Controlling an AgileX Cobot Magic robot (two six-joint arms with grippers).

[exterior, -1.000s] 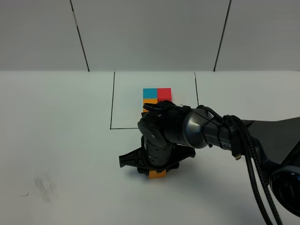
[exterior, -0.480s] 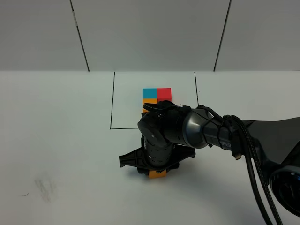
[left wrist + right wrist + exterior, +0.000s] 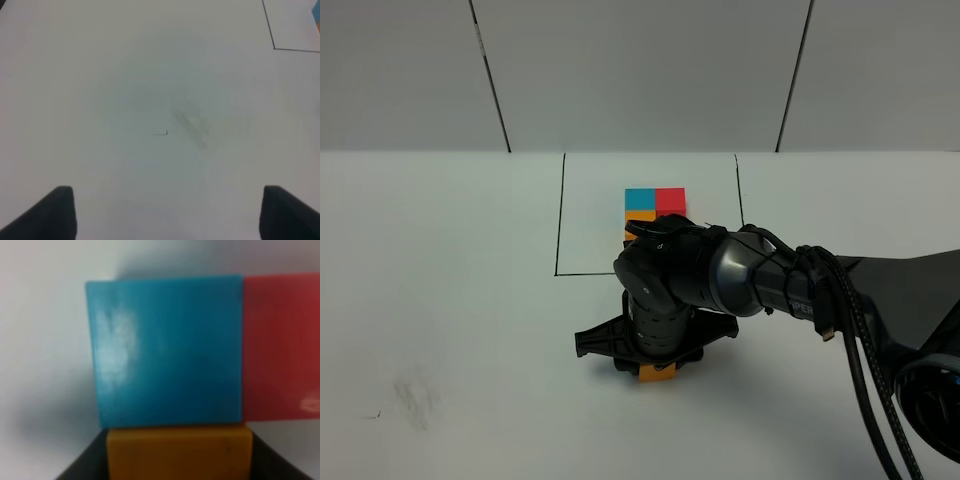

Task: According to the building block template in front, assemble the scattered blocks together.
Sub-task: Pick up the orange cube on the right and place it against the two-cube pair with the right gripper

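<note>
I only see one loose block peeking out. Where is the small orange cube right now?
In the high view the small orange cube sits low centre, under the right pincer, just outside the black-lined rectangle.

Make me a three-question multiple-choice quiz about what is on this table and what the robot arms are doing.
1. Where is the template?
A. Inside the black outline
B. On the grey smudge
C. Off the table

2. In the right wrist view, which colours touch the blue cube?
A. Green and yellow
B. Red and orange
C. Only white

3. How does the left gripper stand?
A. Shut on a cube
B. Open over bare table, holding nothing
C. Open around the template

Answers:
1. A, the high view shows the coloured trio within the drawn lines.
2. B, the red cube sits beside it and the orange cube against another edge.
3. B, its fingers stand far apart with only white table between them.
</note>
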